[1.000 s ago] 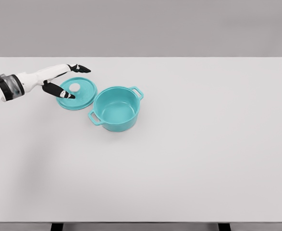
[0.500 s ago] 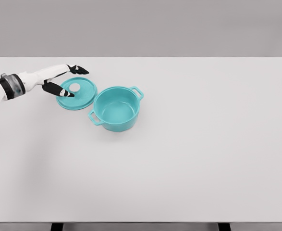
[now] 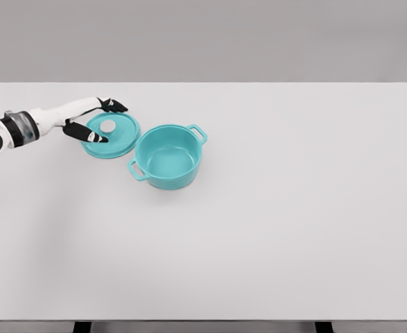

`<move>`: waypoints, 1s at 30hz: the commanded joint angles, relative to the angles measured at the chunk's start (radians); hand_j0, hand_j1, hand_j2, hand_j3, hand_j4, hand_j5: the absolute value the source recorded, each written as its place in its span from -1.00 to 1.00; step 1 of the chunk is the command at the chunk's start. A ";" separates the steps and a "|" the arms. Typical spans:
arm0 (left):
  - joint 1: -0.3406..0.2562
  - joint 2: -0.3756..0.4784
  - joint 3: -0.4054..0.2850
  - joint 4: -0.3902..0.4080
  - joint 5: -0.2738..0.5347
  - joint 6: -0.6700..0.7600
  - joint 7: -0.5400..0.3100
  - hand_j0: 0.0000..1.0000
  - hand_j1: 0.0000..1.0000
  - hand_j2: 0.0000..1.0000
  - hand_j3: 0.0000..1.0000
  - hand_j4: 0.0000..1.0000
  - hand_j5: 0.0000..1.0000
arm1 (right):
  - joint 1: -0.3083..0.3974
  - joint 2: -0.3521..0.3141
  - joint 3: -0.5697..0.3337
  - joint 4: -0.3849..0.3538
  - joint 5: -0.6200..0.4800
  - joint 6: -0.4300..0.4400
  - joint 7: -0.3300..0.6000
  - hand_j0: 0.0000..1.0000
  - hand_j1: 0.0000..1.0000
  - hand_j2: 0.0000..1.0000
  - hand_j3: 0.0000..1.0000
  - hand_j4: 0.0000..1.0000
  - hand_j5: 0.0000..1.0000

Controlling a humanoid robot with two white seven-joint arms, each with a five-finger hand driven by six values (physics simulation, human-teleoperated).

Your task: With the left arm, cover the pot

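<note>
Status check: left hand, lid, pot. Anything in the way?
Left hand open, fingers spread either side of the lid's knob. Lid flat on table, beside pot. Pot uncovered. Nothing between them.

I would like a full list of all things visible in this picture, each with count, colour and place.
pot: one, teal, uncovered and empty, on the table left of the middle
lid: one, teal with a white knob, flat on the table, just left of the pot
table: one, white, fills most of the view
left hand: one, white arm with black fingers, spread open at the lid's left edge, holding nothing
right arm: not in view
</note>
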 commanded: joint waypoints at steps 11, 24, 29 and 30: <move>0.000 -0.004 0.003 0.013 0.008 0.002 0.002 0.60 0.60 0.60 0.60 0.60 0.60 | 0.000 0.000 0.000 0.000 0.001 -0.001 0.000 1.00 1.00 1.00 1.00 1.00 1.00; 0.000 -0.003 0.000 0.024 0.009 0.002 0.000 0.46 0.46 0.46 0.46 0.46 0.46 | 0.000 0.000 0.000 0.000 0.001 -0.001 0.000 1.00 1.00 1.00 1.00 1.00 1.00; 0.002 -0.003 -0.003 0.033 0.008 0.002 0.000 0.45 0.45 0.45 0.45 0.45 0.45 | 0.000 0.000 0.000 0.000 0.001 -0.001 0.000 1.00 1.00 1.00 1.00 1.00 1.00; 0.002 -0.003 -0.003 0.033 0.008 0.002 0.000 0.45 0.45 0.45 0.45 0.45 0.45 | 0.000 0.000 0.000 0.000 0.001 -0.001 0.000 1.00 1.00 1.00 1.00 1.00 1.00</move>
